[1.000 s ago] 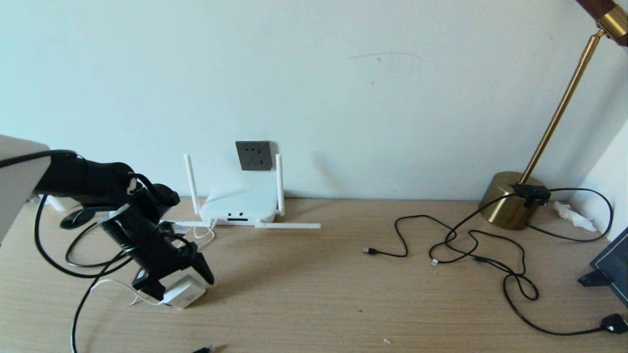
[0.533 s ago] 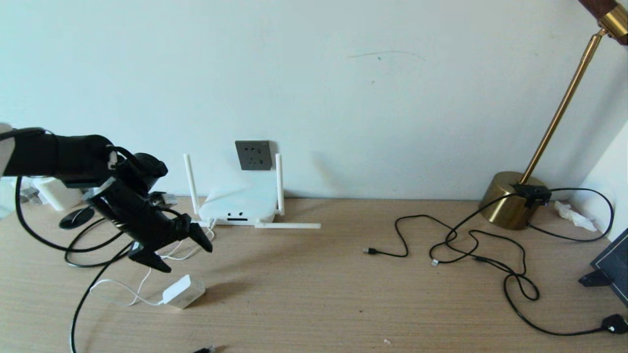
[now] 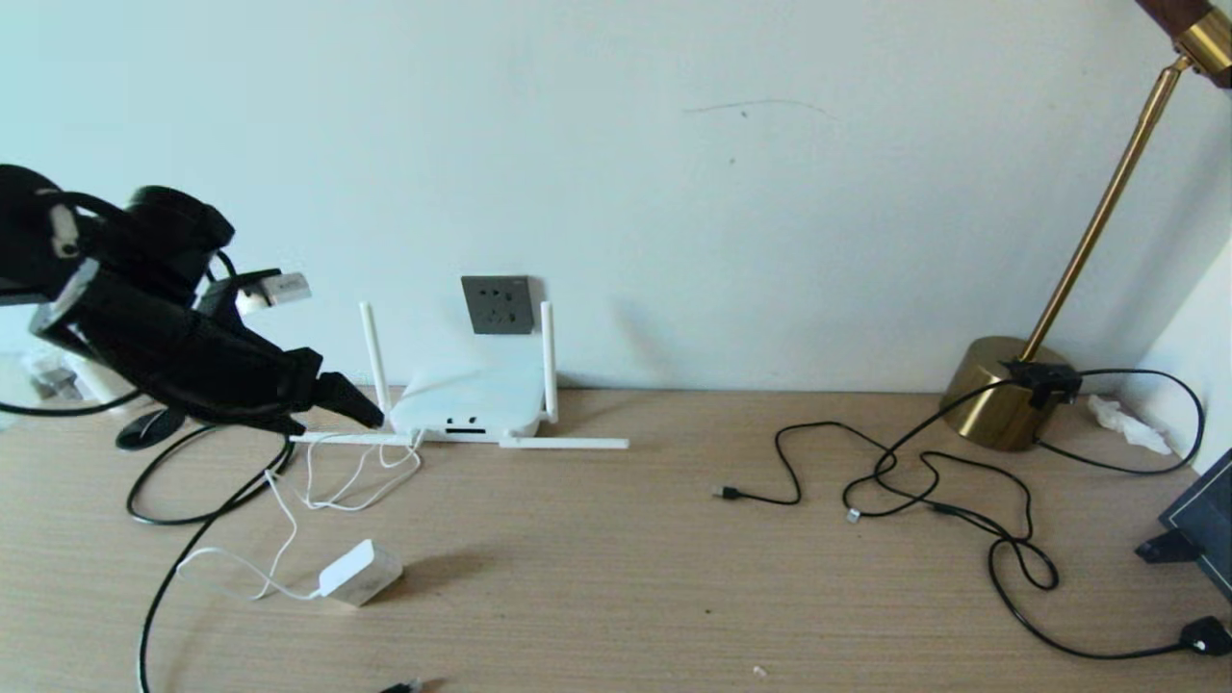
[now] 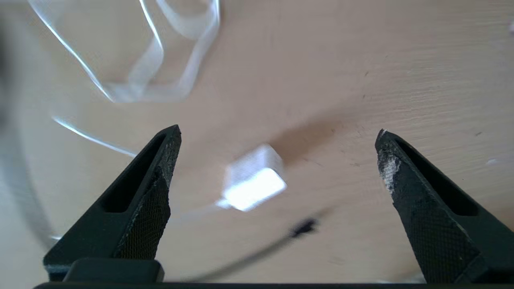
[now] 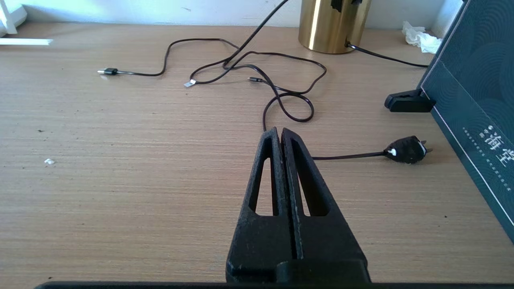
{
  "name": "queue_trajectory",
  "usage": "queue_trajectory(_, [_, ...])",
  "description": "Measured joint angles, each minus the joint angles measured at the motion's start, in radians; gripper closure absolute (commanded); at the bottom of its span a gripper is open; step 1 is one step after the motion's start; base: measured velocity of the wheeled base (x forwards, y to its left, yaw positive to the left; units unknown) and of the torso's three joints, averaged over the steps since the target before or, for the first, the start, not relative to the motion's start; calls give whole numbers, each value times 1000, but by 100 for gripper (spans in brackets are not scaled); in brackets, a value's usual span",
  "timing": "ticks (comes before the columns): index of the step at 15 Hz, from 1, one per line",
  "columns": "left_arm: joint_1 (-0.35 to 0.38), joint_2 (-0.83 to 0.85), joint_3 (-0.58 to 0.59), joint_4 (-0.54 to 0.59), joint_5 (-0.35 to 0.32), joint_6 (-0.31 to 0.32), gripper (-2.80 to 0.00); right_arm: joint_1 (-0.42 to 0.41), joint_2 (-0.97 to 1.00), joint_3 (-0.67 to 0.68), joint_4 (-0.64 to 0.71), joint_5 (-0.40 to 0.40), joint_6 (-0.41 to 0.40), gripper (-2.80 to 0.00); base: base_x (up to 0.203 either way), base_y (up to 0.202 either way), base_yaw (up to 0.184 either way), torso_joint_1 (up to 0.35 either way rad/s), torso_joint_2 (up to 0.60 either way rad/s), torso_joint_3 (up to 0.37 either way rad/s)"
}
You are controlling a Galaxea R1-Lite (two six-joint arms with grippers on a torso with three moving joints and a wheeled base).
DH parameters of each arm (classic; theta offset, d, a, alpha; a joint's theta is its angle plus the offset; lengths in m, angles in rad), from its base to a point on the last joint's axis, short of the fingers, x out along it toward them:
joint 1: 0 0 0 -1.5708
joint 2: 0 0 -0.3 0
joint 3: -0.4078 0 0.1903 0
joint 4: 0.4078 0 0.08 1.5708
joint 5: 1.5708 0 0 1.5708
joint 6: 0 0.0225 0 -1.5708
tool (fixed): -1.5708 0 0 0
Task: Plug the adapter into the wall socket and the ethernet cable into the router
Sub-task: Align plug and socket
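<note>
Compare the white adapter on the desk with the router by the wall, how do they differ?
The adapter is a small rounded cube; the router is a much larger flat wedge with stick antennas. The adapter lies in the open, nearer the front edge; the router sits against the wall under the wall socket. The adapter trails a thin cord. Both are white.

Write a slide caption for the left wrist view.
Open left pincer above the white adapter lying on the wooden desk.

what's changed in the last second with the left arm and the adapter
The left gripper rose up and back toward the wall, jaws open. The adapter stayed on the table. Router, wall socket and right gripper are unchanged.
</note>
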Motion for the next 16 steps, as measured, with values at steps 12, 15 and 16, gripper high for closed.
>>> queue_trajectory(12, [-1,-209,740,-697,-163,1033,-280,0,0,0,-1,0,0,0,0,0,0,0,0,0])
queue_trajectory(15, [-23,-246,774,-586,-163,1121,-280,0,0,0,0,0,0,0,0,0,0,0,0,0])
queue_trajectory(16, [-28,-252,775,-573,-156,1124,-280,-1,0,0,0,0,0,0,0,0,0,0,0,0])
